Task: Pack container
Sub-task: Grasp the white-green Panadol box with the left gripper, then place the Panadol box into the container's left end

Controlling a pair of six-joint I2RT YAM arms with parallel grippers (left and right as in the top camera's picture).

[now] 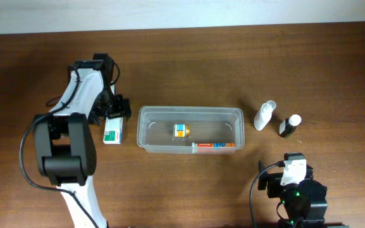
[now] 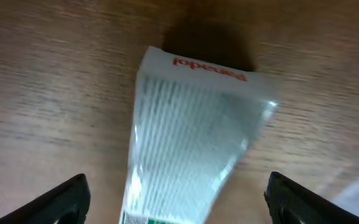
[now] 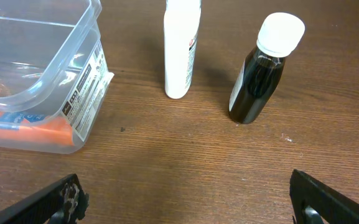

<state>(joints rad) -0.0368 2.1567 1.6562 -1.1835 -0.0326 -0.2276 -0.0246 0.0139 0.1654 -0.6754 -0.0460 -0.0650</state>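
The clear plastic container (image 1: 145, 126) sits mid-table and shows at the left of the right wrist view (image 3: 73, 43). It holds a small blue-and-yellow item (image 1: 180, 131) and an orange tube (image 1: 215, 145). My left gripper (image 1: 116, 111) is open, its fingers (image 2: 178, 202) straddling a white-and-green carton (image 1: 112, 130), which lies on the table left of the container and fills the left wrist view (image 2: 191, 143). My right gripper (image 3: 185, 202) is open and empty, near the front edge (image 1: 294, 171).
A white bottle (image 1: 265, 115) (image 3: 181, 46) and a dark bottle with a white cap (image 1: 290, 126) (image 3: 263, 71) stand right of the container. The table's back edge meets a pale wall (image 1: 182, 12).
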